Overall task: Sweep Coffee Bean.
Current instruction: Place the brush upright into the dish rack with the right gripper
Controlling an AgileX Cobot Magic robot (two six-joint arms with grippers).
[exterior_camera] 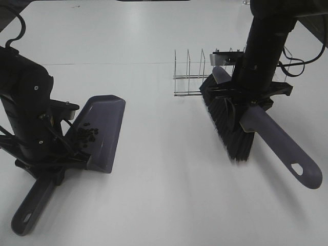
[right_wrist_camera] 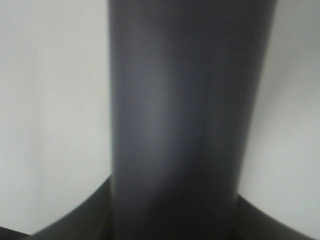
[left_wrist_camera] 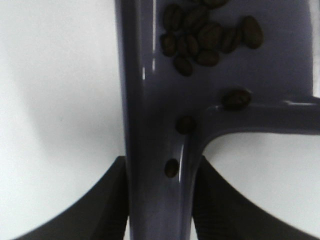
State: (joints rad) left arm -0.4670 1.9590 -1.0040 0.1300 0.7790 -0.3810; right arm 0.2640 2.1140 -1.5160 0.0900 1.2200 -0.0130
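Dustpan handle point(exterior_camera: 31, 210), lower left, pinched by my left gripper point(left_wrist_camera: 160, 200); right gripper point(right_wrist_camera: 175, 215) pinches brush point(exterior_camera: 230, 123); wire rack point(exterior_camera: 188, 77) behind it; left wrist shows coffee bean point(left_wrist_camera: 205, 37) close.

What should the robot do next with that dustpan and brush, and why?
Probably lift the dustpan, tipped slightly toward its handle. The coffee beans already lie inside it, some near the handle, and none show on the table between it and the brush. The left gripper is shut on the handle, so it can carry them off.
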